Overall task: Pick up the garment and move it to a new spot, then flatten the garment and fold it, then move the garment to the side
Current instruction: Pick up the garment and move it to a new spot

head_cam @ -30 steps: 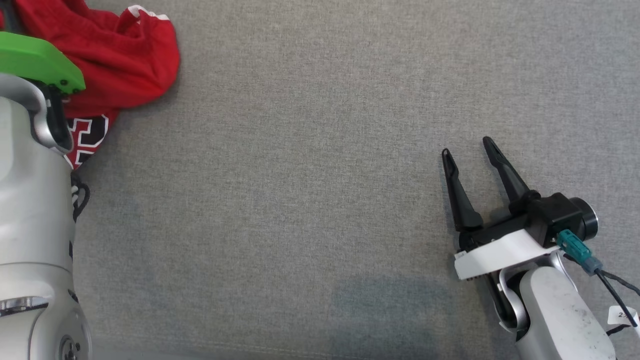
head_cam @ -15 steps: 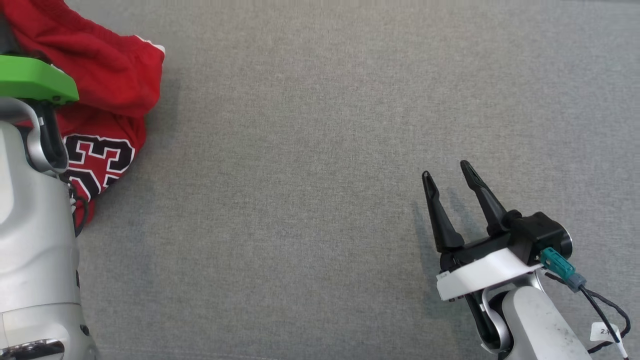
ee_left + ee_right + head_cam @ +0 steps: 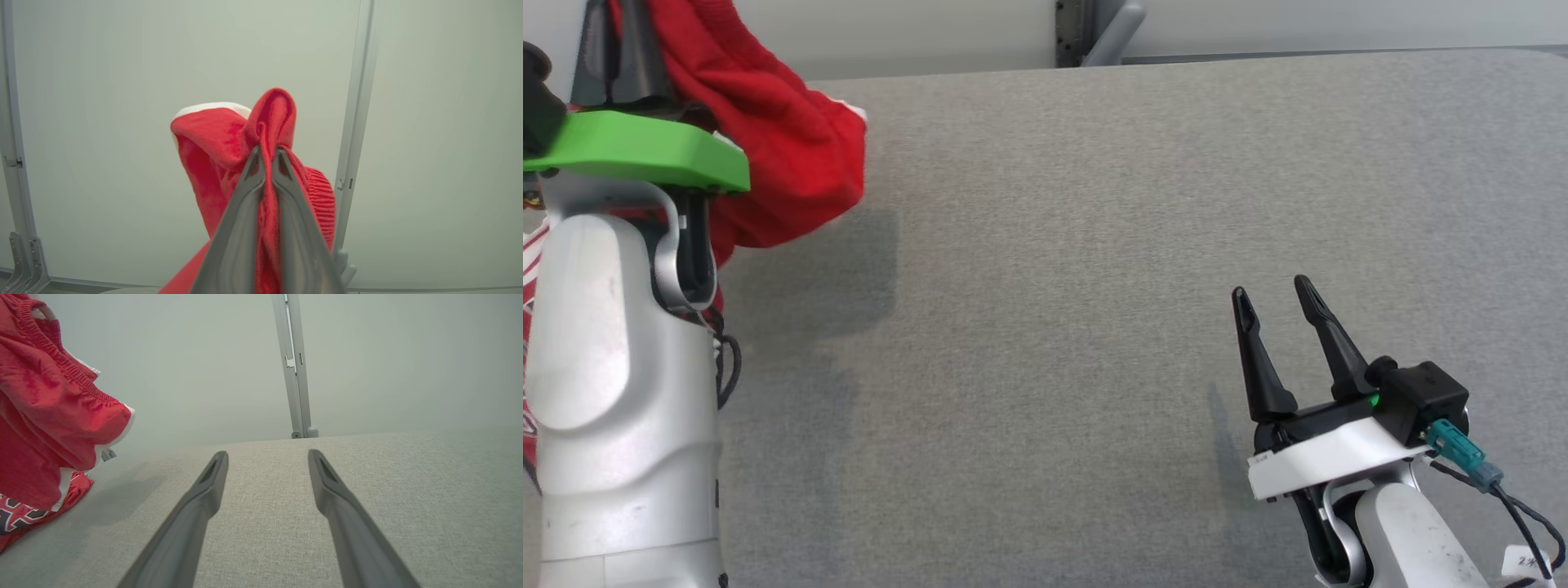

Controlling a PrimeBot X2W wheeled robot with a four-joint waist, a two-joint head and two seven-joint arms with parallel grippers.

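The garment is red cloth with white trim and black-and-white print. It hangs bunched at the head view's upper left, lifted over the grey surface. My left gripper is shut on a fold of the garment, its dark fingers rising above a green wrist plate. In the right wrist view the garment hangs at the left with its lower end lying on the surface. My right gripper stands open and empty low over the surface at the lower right, far from the cloth.
The grey fabric table spreads across the head view, its far edge near the top. A pale wall with a grey metal post stands behind the table.
The head camera has tilted up, so the table's far edge and wall now show. My left gripper has lifted the garment higher off the surface. The right gripper stays open but has risen.
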